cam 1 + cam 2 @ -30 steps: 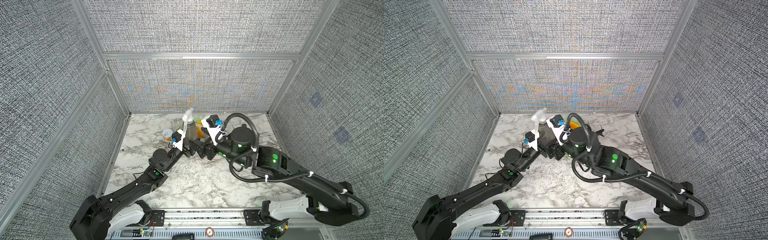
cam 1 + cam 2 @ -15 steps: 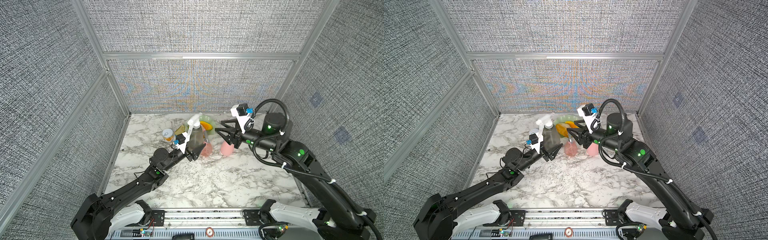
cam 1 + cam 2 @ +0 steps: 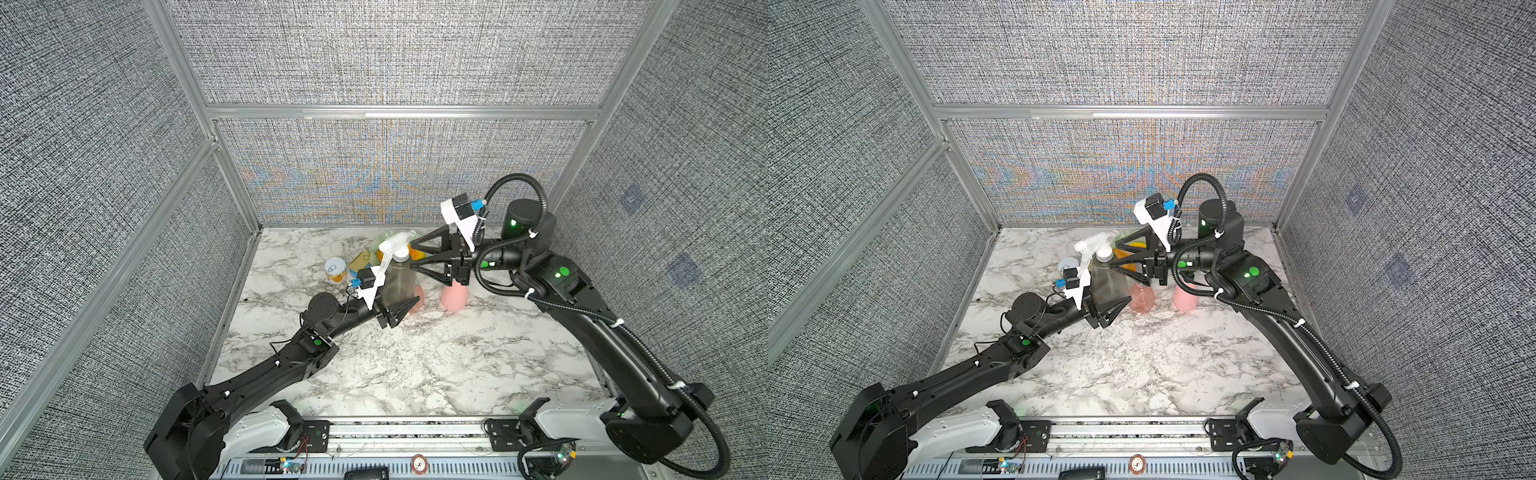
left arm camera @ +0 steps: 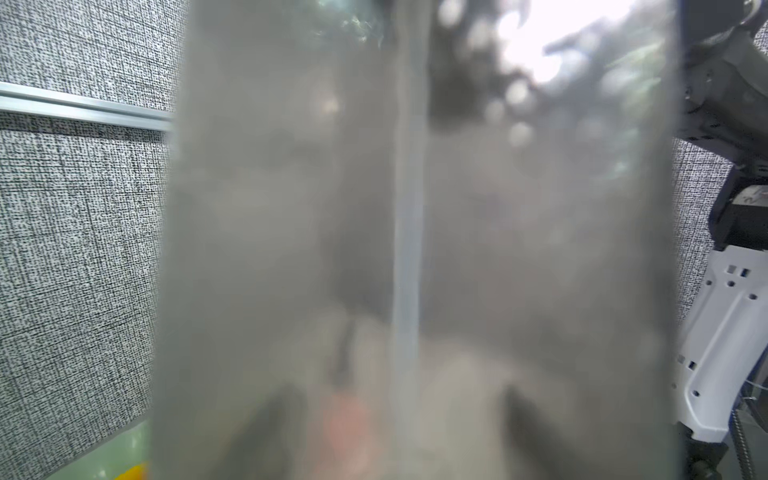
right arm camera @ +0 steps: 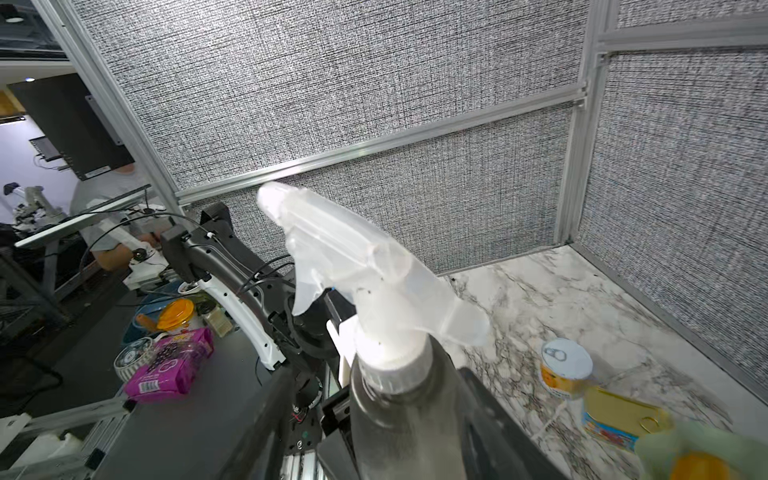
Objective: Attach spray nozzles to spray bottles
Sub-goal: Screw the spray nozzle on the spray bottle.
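Topping smoky translucent bottle (image 3: 397,286): frosted nozzle (image 3: 397,243)

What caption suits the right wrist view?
The pale whitish-clear plastic trigger nozzle tops the smoky grey translucent bottle between the open jaws of the right gripper.

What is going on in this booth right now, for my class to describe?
The left gripper holds the smoky grey bottle upright by its lower body. A whitish nozzle sits on its neck; whether it is screwed tight cannot be told. The right gripper is open, its jaws either side of the nozzle's collar. The clear pink bottle and the pastel pink bottle stand on the marble table close by, their tops hidden behind the right arm.
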### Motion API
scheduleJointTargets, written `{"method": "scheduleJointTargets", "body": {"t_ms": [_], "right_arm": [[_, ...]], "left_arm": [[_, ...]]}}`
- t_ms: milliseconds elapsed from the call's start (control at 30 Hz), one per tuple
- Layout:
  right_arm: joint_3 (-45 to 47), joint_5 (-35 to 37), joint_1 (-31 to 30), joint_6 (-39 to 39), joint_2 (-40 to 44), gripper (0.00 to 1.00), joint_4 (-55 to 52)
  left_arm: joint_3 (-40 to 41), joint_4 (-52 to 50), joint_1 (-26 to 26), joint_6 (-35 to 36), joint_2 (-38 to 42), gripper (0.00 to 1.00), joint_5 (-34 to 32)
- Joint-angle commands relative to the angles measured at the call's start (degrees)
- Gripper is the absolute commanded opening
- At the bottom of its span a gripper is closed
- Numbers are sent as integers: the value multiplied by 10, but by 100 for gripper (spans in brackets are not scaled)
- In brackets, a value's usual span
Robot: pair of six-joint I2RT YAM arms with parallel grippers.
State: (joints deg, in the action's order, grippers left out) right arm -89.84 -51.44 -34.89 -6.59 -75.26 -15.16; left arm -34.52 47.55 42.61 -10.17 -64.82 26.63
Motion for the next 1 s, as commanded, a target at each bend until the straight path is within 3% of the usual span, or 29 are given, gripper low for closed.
{"method": "scheduleJointTargets", "body": {"t_ms": [0,200,467,600,700,800,967], "right_arm": [[-14,-14,-7,13,-11,64,10],[-45,5,-29,39,-40,58,-15],[-35,21,-43,44,-38,25,-11],[-20,43,-54,48,-34,16,-12],[15,98,-73,39,-23,11,13],[65,233,-108,13,-5,6,53],[81,594,-213,-14,-25,0,46]], "left_arm": [[-6,29,0,-16,-3,38,24],[-10,32,0,-29,-11,38,39],[-11,32,0,-32,-13,38,39],[-12,31,0,-33,-13,38,32],[-13,29,0,-32,-12,38,22],[-14,22,0,-26,-9,38,8],[-15,8,0,-9,-3,38,-36]]}}
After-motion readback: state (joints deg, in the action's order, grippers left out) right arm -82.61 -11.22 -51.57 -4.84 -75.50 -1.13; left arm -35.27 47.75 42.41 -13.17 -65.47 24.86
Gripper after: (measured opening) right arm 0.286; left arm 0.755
